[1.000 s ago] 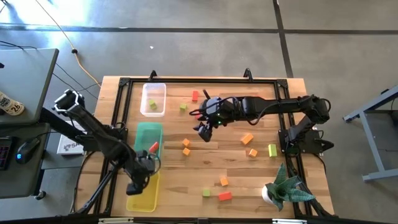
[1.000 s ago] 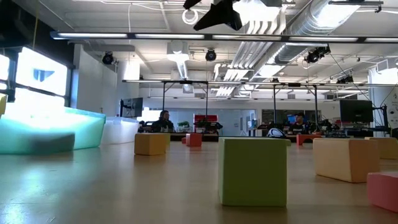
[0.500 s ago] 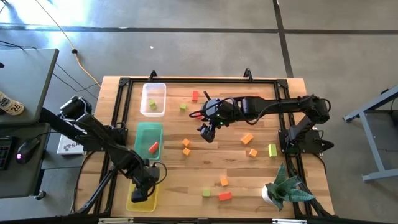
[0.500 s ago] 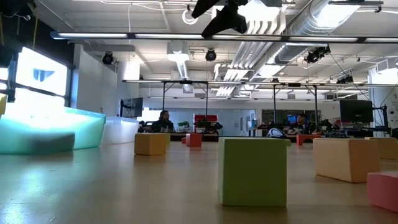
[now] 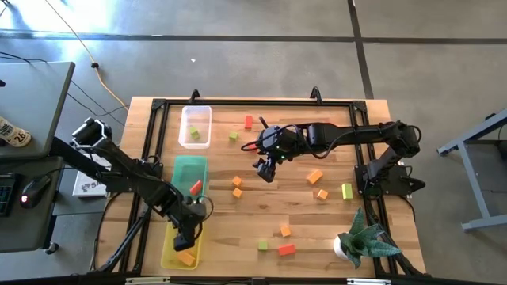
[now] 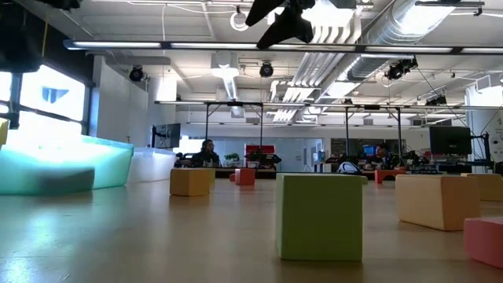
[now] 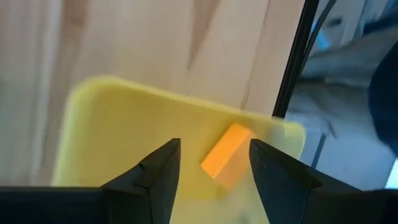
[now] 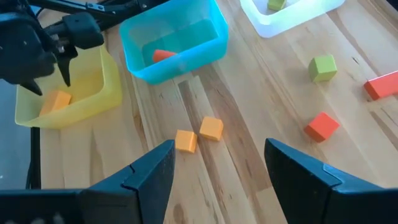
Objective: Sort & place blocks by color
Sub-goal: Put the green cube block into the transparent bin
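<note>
Two orange blocks (image 5: 236, 186) are lying side by side on bare wood just below right gripper (image 5: 264, 169), on its yellow-tray side; no long axis, both near-cubes. Right gripper is hovering with jaws wide, empty; you are far closer with this arm.

Left gripper (image 5: 184, 238) is hanging over yellow tray (image 5: 168, 253), fingers apart, nothing held; orange block (image 7: 226, 155) is lying inside tray. Green tray (image 5: 184, 168) is holding one red block (image 5: 196, 187); clear tray (image 5: 200, 115) is holding yellow-green block (image 5: 193, 132).

Matt wooden table (image 5: 301, 214), translucent plastic yellow tray (image 5: 169, 252).
</note>
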Robot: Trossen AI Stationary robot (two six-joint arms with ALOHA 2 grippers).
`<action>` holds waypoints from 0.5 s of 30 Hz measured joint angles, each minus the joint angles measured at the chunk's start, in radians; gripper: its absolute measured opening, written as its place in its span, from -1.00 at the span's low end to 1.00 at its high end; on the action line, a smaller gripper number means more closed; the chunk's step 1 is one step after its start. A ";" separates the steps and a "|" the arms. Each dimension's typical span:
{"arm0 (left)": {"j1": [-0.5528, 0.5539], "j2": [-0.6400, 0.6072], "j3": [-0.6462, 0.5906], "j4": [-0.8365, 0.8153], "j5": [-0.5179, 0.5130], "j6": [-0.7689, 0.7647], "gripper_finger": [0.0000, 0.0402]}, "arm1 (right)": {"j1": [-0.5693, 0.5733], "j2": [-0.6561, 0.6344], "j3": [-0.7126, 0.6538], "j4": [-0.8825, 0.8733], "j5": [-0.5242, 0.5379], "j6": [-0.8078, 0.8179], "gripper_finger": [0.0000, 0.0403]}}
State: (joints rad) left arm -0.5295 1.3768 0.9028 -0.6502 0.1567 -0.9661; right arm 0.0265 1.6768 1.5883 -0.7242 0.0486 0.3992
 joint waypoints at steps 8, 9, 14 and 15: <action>0.133 -0.132 0.000 0.002 -0.247 0.111 -0.11 | -0.007 0.000 0.000 0.002 0.009 0.000 0.16; 0.154 -0.149 0.000 0.002 -0.278 0.139 -0.11 | -0.010 0.000 0.000 0.003 0.010 0.000 0.16; 0.277 -0.219 0.000 0.004 -0.369 0.332 -0.11 | -0.028 0.000 0.000 0.003 0.011 0.003 0.16; 0.303 -0.231 0.000 0.004 -0.375 0.373 -0.11 | -0.032 0.000 0.000 0.003 0.011 0.003 0.16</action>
State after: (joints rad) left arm -0.2269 1.1456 0.9028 -0.6460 -0.2180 -0.5933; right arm -0.0054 1.6768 1.5883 -0.7216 0.0601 0.4023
